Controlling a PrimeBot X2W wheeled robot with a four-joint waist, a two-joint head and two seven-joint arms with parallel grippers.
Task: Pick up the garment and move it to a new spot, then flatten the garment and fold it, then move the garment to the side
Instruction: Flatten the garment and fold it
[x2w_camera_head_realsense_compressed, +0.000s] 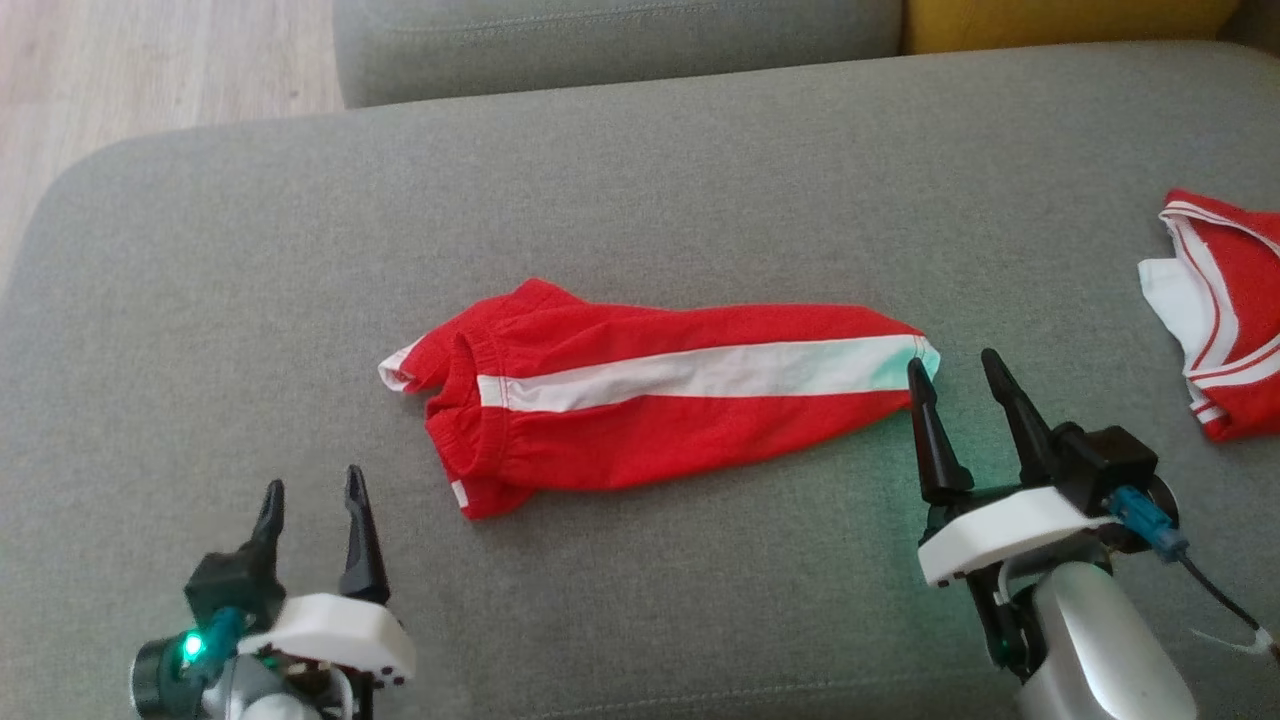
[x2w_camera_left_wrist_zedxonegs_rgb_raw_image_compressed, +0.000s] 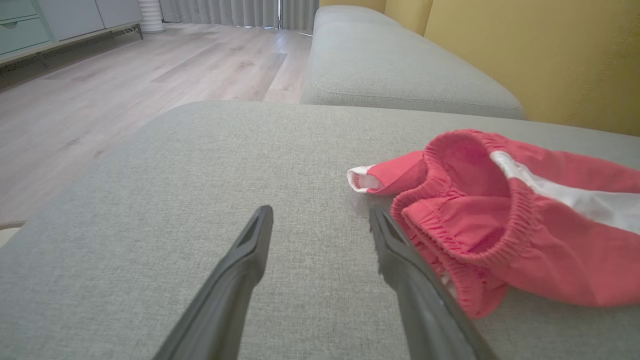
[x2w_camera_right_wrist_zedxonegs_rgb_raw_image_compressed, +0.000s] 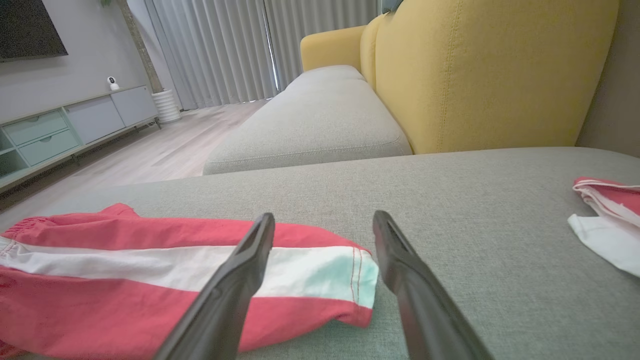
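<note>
We see the garment (x2w_camera_head_realsense_compressed: 660, 390) — red shorts with a white side stripe — lying stretched out on the grey sofa cushion (x2w_camera_head_realsense_compressed: 640, 170), between our two claws. Our left claw (x2w_camera_head_realsense_compressed: 313, 478) stands wide with nothing between its fingers. The elastic waistband end lies just ahead of it and to its right, close beside its right finger (x2w_camera_left_wrist_zedxonegs_rgb_raw_image_compressed: 400, 250) in the left wrist view; whether they touch we cannot tell. Our right claw (x2w_camera_head_realsense_compressed: 952, 358) is spread wide too and holds nothing. The hem end of the leg lies right at its left fingertip — in the right wrist view its left finger (x2w_camera_right_wrist_zedxonegs_rgb_raw_image_compressed: 240, 270) crosses over the white stripe, while the other stands over bare cushion. Well off to that claw's right lies a second red-and-white garment (x2w_camera_head_realsense_compressed: 1225, 320), apart from the shorts.
</note>
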